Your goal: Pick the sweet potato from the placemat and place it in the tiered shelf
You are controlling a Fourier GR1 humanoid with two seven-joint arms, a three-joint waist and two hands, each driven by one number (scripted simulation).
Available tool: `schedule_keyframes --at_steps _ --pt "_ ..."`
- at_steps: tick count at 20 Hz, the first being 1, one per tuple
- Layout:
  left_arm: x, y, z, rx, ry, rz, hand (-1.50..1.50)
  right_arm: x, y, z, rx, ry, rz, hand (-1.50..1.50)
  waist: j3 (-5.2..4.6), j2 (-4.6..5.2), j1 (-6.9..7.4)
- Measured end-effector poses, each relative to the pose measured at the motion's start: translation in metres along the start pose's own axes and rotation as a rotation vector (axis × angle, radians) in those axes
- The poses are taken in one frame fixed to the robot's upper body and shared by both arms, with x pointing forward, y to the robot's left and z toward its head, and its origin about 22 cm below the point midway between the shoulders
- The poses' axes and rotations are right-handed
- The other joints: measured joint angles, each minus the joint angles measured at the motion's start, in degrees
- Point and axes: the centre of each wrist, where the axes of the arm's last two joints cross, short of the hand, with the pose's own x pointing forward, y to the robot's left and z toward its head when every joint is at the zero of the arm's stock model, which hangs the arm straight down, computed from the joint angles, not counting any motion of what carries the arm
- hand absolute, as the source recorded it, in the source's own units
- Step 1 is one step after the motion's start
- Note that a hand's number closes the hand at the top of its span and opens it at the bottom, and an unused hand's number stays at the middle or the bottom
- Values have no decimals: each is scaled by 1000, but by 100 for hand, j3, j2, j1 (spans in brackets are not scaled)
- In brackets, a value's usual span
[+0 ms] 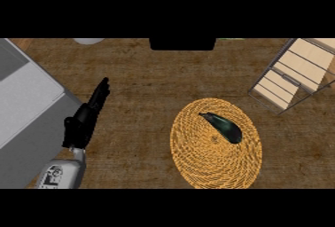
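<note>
On the woven placemat (216, 144), right of centre on the wooden counter (144, 80), lies a single long vegetable (223, 127). The task calls it a sweet potato, yet it shows dark, glossy, greenish-black, more like an eggplant. It rests on the far half of the mat, lying diagonally, its thin pointed end toward the far left and its thicker end toward the near right.

The tiered shelf (294, 71), a wire frame with pale wooden boards, stands at the far right, well apart from the mat.

Only the left hand (86, 117) shows. It comes in at the left on its grey forearm (62, 174), fingers straight and pointing far, holding nothing, and it sits well away from the mat. The right hand is nowhere in view. A grey surface (26, 106) fills the left edge beside the left hand.

As a judgement, the pick has not begun. The vegetable looks stiff and of moderate weight, so it should not bend or crush in a grasp, but its shiny skin and tapering form suggest it could slide out toward the thin end. The thicker middle looks like the best place to close around, with fingers and thumb across the short width. Since it lies flat on a rough weave, it may roll a little when touched from one side.
</note>
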Motion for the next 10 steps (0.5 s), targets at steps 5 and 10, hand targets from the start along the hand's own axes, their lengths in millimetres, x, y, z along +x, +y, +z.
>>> schedule_keyframes --at_steps 5,10 --pt "-1 -3 1 -5 -4 4 0 -5 -9 -25 -64 8 15 150 1 5 33" --pt "1 -7 1 -8 -4 5 0 -7 -7 -49 -92 -9 45 150 1 7 40"
